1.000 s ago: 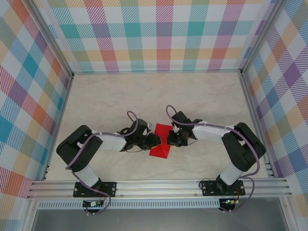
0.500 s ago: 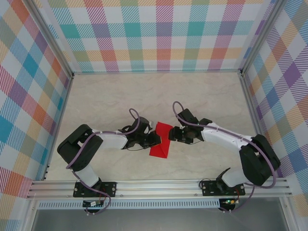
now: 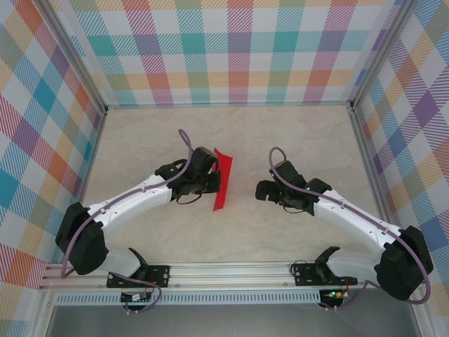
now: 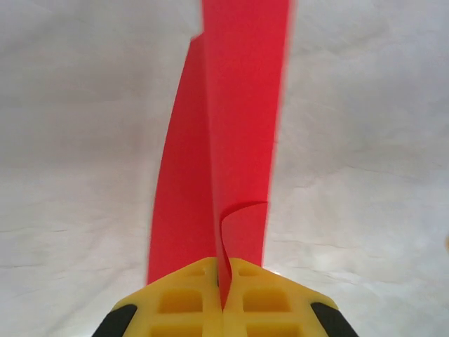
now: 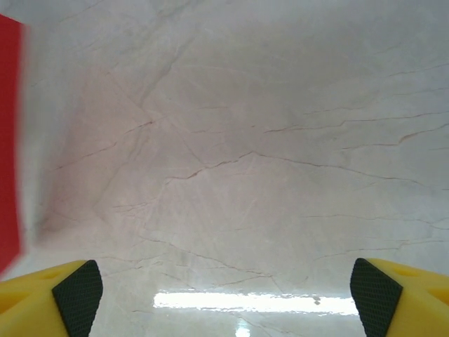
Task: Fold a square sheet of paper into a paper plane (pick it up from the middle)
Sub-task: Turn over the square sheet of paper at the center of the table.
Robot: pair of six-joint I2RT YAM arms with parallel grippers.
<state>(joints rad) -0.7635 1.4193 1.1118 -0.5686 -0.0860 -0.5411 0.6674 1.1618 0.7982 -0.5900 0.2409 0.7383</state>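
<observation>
While the left gripper (image 4: 223, 281) shows in its wrist view, its 2 yellow fingers (image 4: 182, 302) are pressed together on the near end of the folded red paper (image 4: 238, 126). A curled inner layer is caught in the seam between them.

- Paper runs away from the fingers as a narrow strip of at least 2 layers, the left layer bowing outward. Its far end is cut off by the picture edge.
- Top view: left gripper (image 3: 214, 184) sits left of centre. The paper (image 3: 223, 179) stands on edge, slanting from upper right to lower left. Whether its lower tip touches the table (image 3: 302, 133) I cannot tell. The gripper's dark body covers part of the strip's left side.
- Right gripper (image 3: 261, 191) faces the paper, apart from it, with pale marbled table between them. Wrist view: jaws spread wide (image 5: 228, 288), black-padded fingertips (image 5: 77, 288) at the 2 lower corners, nothing between them. A blurred red edge of the paper (image 5: 8, 140) lies along the left border.
- Purple cables (image 3: 184, 140) loop over both arms.
- Plaid walls (image 3: 231, 49) enclose 3 sides; an aluminium rail (image 3: 231, 270) carries both bases.
</observation>
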